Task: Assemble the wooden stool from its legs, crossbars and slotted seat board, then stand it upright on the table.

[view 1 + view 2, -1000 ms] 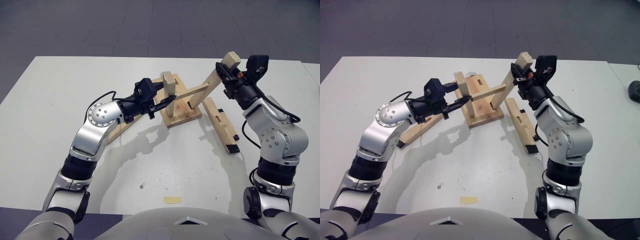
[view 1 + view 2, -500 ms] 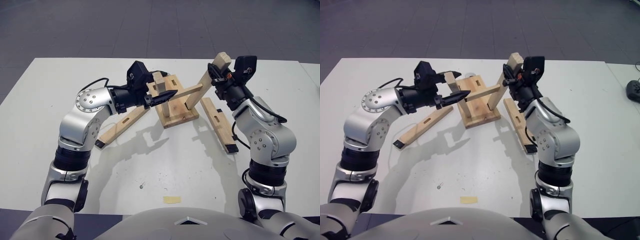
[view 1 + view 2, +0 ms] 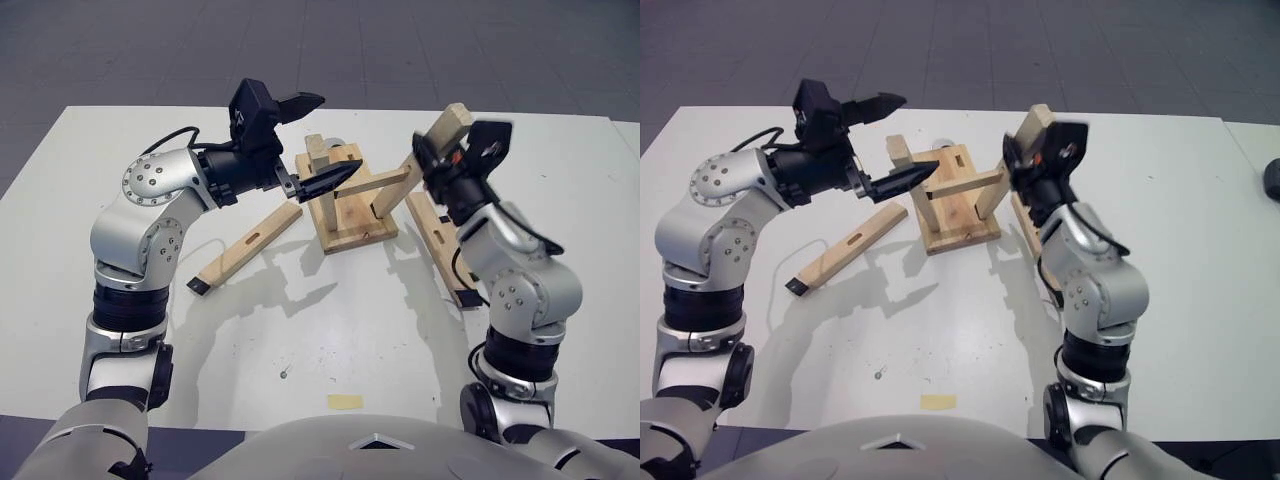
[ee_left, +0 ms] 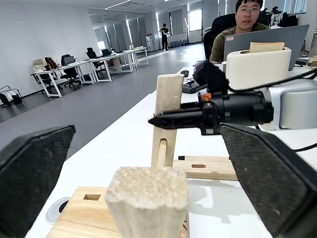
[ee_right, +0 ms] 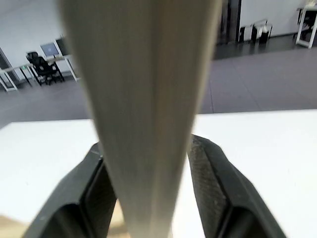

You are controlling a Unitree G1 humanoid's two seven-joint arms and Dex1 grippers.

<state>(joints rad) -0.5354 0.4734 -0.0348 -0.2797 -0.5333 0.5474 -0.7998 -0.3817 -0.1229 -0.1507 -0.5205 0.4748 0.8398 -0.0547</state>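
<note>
Left eye view: the left arm is raised off the table (image 3: 300,330), elbow lifted out to the side and forearm reaching toward 12 o'clock. The left gripper (image 3: 338,132) is spread wide and holds nothing, one finger high and the other low, well above the slotted seat board (image 3: 350,228). The board lies flat at 12 o'clock from the table's middle, with an upright leg (image 3: 318,158) standing on it. The right arm is bent upward, and the right gripper (image 3: 435,158) is letting go of a tilted leg (image 3: 453,122) whose foot meets the board at its 3 o'clock side. A crossbar (image 3: 380,183) runs from that leg toward the upright one. The left loose leg (image 3: 250,243) lies flat at 8 o'clock from the board, the right loose leg (image 3: 440,245) at 4 o'clock.

Left wrist view: the dark pads (image 4: 34,173) stand far apart, with the upright leg's end grain between them, touching neither.

Right wrist view: both fingers (image 5: 210,191) are at the tilted leg's sides.
</note>
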